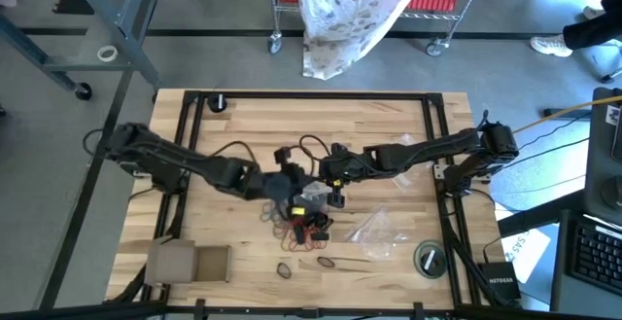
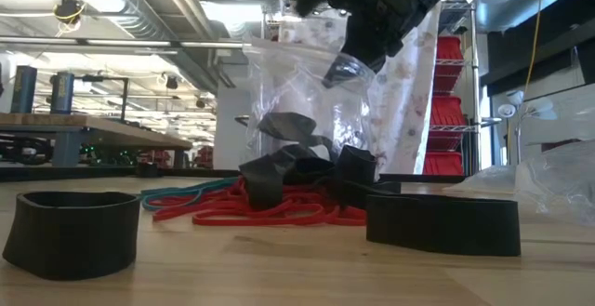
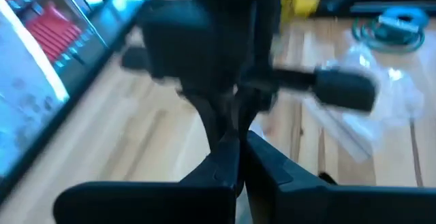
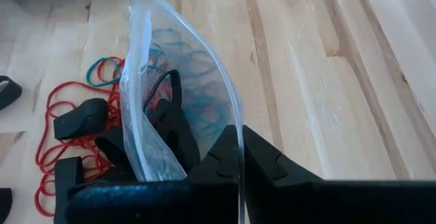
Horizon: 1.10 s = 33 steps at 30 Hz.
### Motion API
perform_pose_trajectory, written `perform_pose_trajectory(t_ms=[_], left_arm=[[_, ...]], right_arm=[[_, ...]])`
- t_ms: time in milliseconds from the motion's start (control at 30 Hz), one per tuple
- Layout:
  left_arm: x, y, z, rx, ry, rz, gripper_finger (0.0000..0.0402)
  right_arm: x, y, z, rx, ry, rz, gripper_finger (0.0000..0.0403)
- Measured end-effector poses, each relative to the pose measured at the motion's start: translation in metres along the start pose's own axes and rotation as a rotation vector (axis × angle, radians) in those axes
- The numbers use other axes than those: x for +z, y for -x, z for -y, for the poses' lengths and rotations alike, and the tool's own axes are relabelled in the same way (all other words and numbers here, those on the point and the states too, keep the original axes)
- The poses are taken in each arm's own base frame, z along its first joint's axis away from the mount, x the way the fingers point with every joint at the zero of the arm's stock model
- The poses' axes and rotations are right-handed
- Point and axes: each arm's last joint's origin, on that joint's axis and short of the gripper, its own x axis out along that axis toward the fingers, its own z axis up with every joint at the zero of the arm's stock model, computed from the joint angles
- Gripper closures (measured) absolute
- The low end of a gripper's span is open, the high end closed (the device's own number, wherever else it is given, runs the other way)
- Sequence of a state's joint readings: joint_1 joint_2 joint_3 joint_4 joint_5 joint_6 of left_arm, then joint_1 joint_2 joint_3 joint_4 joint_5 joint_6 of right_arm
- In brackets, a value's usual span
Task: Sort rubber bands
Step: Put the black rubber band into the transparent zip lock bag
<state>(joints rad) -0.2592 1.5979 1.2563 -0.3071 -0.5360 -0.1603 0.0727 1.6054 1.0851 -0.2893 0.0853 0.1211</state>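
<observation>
Wooden counter (image 1: 243,125), both arms meeting over its middle.

Right claw (image 4: 240,157): closed tight on the rim of a clear plastic bag (image 4: 153,94), which hangs over the pile.

Left claw (image 3: 238,146): pinched shut; what it grips, if anything, is hard to make out, possibly the same bag's edge.

Rubber bands (image 2: 251,208): heap of red loops with some teal, lying on the counter beneath the bag; wide black bands (image 2: 442,222) in front of and among them.

Second clear bag (image 1: 374,231): flat, just right of the heap.
</observation>
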Motion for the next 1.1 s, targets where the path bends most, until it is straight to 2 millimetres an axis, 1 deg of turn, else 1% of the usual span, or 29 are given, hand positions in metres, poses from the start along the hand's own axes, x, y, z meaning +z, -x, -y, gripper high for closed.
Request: perform_pose_trajectory(t_ms=[67,167,300,467,567,667,733,800,867,967,1033,1100], left_arm=[[-0.009,-0.009,-0.001,-0.015,0.024,-0.041,0.0397],[-0.020,-0.018,-0.003,0.000,0.063,-0.075,0.0397],[-0.032,-0.023,-0.003,-0.014,0.080,-0.124,0.0397],[-0.033,-0.024,-0.003,-0.057,0.083,-0.143,0.0396],[-0.034,-0.026,-0.009,-0.070,0.106,-0.177,0.0381],[-0.031,-0.029,-0.018,-0.114,0.166,-0.220,0.0344],[-0.026,-0.027,-0.021,-0.171,0.182,-0.244,0.0314],[-0.016,-0.023,-0.023,-0.234,0.206,-0.250,0.0286],[-0.005,-0.013,-0.024,-0.289,0.224,-0.254,0.0265],[0.005,-0.001,-0.025,-0.283,0.227,-0.226,0.0247],[0.006,0.004,-0.026,-0.218,0.212,-0.200,0.0244],[0.007,0.004,-0.026,-0.163,0.207,-0.182,0.0244]], right_arm=[[0.000,0.000,0.000,0.000,0.000,0.000,0.0402],[0.000,0.000,0.000,0.000,0.000,-0.001,0.0402],[0.000,0.000,0.000,-0.001,0.000,0.000,0.0402],[0.000,0.000,0.000,0.000,0.000,0.000,0.0402],[0.000,0.000,0.000,0.000,0.000,0.000,0.0402],[0.000,0.000,0.000,0.000,0.000,-0.001,0.0402],[0.000,0.000,0.000,0.000,-0.001,0.000,0.0402],[0.000,0.000,0.000,0.000,0.000,0.000,0.0402],[0.000,0.000,0.000,0.000,0.000,-0.001,0.0402],[0.000,0.000,0.000,0.000,0.003,-0.001,0.0402],[0.000,0.000,0.000,0.000,0.003,0.000,0.0402],[0.000,0.000,0.000,0.000,0.004,0.001,0.0402]])
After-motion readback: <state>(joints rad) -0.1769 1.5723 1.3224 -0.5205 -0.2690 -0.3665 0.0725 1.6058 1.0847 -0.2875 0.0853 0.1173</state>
